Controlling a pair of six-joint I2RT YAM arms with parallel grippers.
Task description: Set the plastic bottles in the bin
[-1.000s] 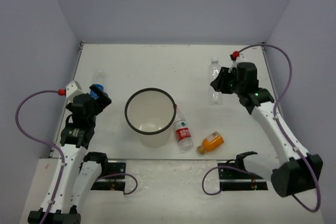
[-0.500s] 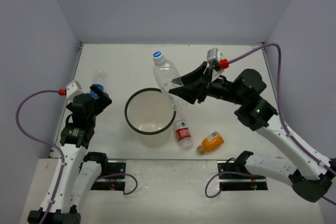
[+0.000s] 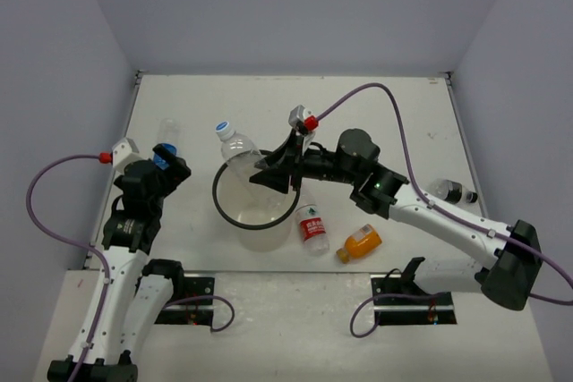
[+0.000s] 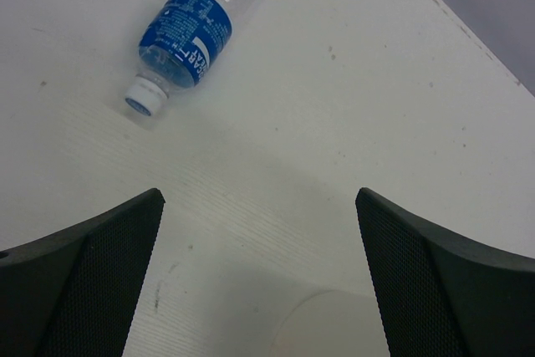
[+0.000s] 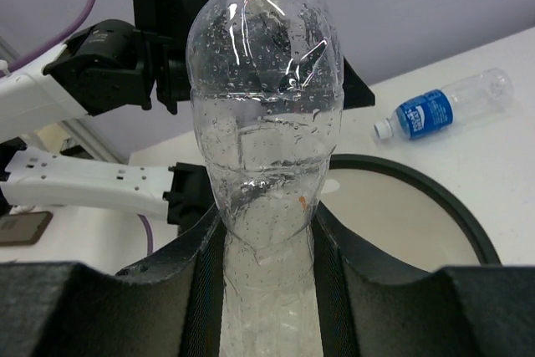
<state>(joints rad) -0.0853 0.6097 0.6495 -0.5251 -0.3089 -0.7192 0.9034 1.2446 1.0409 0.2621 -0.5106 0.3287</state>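
Nearest me, the orange bottle (image 3: 362, 241) and the red-labelled bottle (image 3: 312, 224) lie near the bin (image 3: 215, 190). Over its far rim the right gripper (image 3: 269, 167) clamps the blue-capped bottle (image 3: 238, 149), tilted. The left gripper (image 3: 170, 167) gapes wide, holding nothing; the blue-labelled bottle (image 3: 166, 134) lies on the table (image 3: 403, 114) just beyond it.
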